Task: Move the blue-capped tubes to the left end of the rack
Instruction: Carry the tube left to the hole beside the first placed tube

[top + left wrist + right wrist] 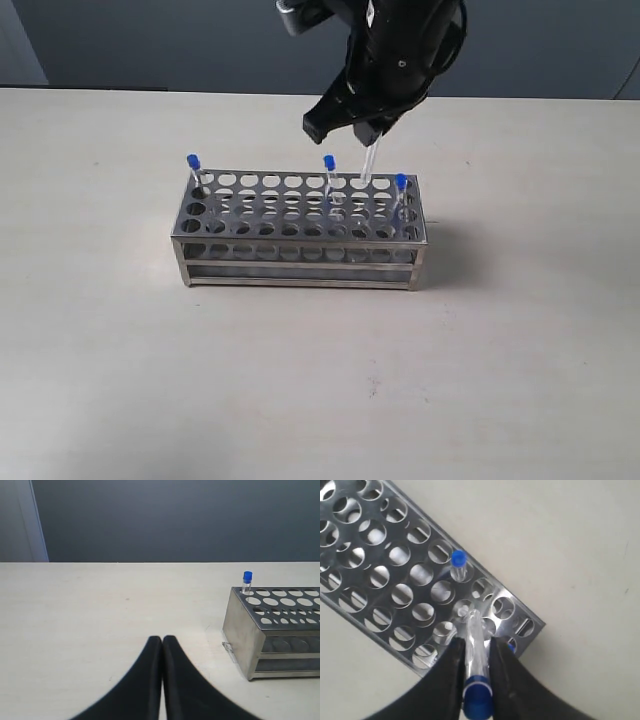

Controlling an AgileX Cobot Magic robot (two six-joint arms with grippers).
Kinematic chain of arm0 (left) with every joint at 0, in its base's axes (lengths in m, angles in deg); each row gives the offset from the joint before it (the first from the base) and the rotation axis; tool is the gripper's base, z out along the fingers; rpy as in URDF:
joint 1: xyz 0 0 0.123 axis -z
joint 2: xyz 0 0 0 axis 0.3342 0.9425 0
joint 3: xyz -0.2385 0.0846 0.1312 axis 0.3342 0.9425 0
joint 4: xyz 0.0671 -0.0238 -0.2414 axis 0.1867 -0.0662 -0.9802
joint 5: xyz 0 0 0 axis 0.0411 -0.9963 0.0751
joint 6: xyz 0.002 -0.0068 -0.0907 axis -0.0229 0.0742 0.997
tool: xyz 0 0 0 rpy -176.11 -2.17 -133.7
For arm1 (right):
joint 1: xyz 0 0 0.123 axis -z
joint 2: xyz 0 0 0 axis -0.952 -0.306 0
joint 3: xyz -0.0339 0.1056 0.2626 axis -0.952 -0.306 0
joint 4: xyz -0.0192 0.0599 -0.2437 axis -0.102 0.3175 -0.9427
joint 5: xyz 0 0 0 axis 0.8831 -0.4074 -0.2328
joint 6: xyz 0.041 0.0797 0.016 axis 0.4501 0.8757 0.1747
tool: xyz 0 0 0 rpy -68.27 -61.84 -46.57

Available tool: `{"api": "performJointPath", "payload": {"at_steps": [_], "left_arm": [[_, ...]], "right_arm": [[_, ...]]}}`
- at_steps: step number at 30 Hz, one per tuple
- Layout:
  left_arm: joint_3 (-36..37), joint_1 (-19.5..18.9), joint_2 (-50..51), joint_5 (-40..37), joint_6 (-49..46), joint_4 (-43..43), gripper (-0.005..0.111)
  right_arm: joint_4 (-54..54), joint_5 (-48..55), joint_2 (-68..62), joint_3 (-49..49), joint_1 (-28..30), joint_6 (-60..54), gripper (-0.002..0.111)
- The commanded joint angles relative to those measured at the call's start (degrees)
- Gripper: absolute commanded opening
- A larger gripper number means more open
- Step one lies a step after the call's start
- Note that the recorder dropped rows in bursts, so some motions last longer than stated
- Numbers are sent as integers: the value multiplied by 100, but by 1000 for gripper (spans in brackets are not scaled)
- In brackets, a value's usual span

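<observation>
Rack: silvery stainless-steel rectangular rack (300, 240) with round holes stands on pale tabletop (520, 350).
Right gripper (358, 127): jaws clamped on thin clear blue-capped tube (369, 163), tilted, lower tip at a far-row hole near the rack's right end.
Standing: three blue-capped tubes in the rack at the far-left corner (193, 170), middle (328, 175) and right end (400, 192).
Left gripper (162, 642): fingers pressed together, holding nothing, well above tabletop off the rack's left end.

A: Counting blue-capped tubes (328, 165), how many are showing?
B: Four are showing: three in the rack (300, 240), one in the right gripper (362, 128).
A: Racks? Grippers?
B: I'm counting one rack, two grippers; the left gripper (162, 639) is making two.
</observation>
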Motion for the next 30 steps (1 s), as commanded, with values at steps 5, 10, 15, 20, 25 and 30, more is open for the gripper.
{"api": "performJointPath", "payload": {"at_steps": [5,10,15,20,25,30], "left_arm": [[-30,36,32,39,-3,12,1],[-30,36,32,39,-3,12,1],[-30,36,32,39,-3,12,1],[-30,36,32,39,-3,12,1],[-30,36,32,39,-3,12,1],[-30,36,32,39,-3,12,1]], "right_arm": [[536,-41,247,203,26,-394,0],[1512,-752,247,271,26,-1273,-1],[2686,-1056,-13,397,26,-2484,-1],[2819,-989,-366,631,-107,-2869,-1],[2582,-829,-860,1167,-521,-3179,-1],[2037,-299,-1525,2105,-663,-2977,-1]]}}
